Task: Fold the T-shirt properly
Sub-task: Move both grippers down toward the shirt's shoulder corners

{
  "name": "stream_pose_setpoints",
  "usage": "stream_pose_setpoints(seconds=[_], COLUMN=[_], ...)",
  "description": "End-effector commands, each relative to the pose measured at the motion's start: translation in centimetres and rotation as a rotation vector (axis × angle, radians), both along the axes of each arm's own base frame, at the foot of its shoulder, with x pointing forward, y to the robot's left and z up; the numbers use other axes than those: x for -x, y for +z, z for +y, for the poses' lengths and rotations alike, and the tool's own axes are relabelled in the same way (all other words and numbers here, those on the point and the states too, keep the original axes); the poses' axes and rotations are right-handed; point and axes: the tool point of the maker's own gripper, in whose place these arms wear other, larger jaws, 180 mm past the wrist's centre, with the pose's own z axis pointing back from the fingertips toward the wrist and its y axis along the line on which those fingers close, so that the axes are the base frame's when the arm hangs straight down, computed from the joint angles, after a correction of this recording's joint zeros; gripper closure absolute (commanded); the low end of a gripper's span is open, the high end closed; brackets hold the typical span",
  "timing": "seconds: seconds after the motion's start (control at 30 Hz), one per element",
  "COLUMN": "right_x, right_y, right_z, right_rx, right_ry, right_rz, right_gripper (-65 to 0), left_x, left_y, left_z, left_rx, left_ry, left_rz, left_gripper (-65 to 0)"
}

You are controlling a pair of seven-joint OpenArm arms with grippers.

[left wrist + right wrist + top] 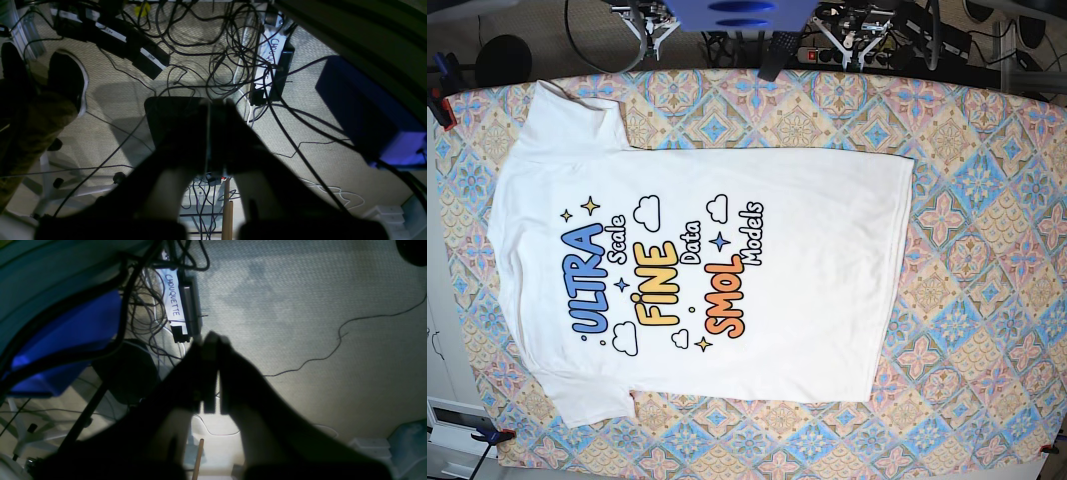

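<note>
Overhead, the T-shirt lay spread flat and print-side up on the patterned tablecloth, its collar end toward the left of the base view and its hem toward the right. Both short sleeves were splayed out and no fold had been made, so by all appearances the job had not yet begun. The garment's blue, yellow and orange lettering faced the camera, a layout that would let either arm reach a sleeve or hem edge cleanly.

Neither arm stood over the cloth. Both wrist cameras looked down past the table edge at the carpeted floor, suggesting the arms were parked at rest behind the work surface. The left gripper hung with its fingers pressed together on nothing, above a tangle of black cables and a power strip with a handwritten label. The right gripper likewise had its fingers drawn together and empty, beside the same labelled strip and a blue bin.

A dark shoe showed at the edge of the left wrist view, apparently belonging to someone seated nearby. The first move would probably call for both arms to swing in over the shirt.
</note>
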Motion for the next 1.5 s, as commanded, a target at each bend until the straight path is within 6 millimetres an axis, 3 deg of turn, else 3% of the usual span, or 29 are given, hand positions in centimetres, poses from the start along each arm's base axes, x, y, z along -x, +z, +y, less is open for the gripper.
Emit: stream_pose_setpoints(seconds=[0.0,0.43,0.6,0.67,0.77,0.87,1.07,1.2,1.37,1.47], right_x=[0.3,0.3,0.3,2.2,4.7,6.4,9.2,10.2,11.3,10.2], right_y=[0.0,0.0,0.0,0.2,0.6,1.2,2.7,4.8,7.6,9.5], right_z=[-0.2,-0.2,-0.3,-0.4,-0.6,-3.3,-6.8,-10.6,-12.7,-15.3], right_rx=[0.005,0.005,0.007,0.009,0.013,0.055,0.111,0.194,0.248,0.293], right_ry=[0.002,0.002,0.003,0.003,0.005,0.015,0.045,-0.032,-0.043,-0.006], right_rz=[0.002,0.003,0.002,0.029,0.048,0.042,0.026,-0.025,-0.077,-0.132], right_gripper=[0.0,0.0,0.0,0.0,0.0,0.0,0.0,0.0,0.0,0.0], left_x=[0.1,0.1,1.6,1.9,3.1,4.4,6.6,6.7,6.3,5.7], left_y=[0.0,0.0,0.1,0.4,0.9,1.7,3.5,5.3,8.1,10.0], left_z=[0.3,0.4,0.7,2.5,3.0,4.5,5.0,5.6,7.0,8.0], left_rx=[-0.009,-0.010,-0.015,-0.041,-0.050,-0.069,-0.051,-0.051,-0.048,-0.033], left_ry=[-0.002,-0.003,-0.007,-0.011,-0.021,-0.054,-0.211,-0.241,-0.231,-0.199], left_rz=[-0.002,-0.002,0.019,0.013,0.006,-0.004,-0.025,-0.075,-0.143,-0.186], left_gripper=[-0.7,-0.7,-0.7,-0.7,-0.7,-0.7,-0.7,-0.7,-0.7,-0.7])
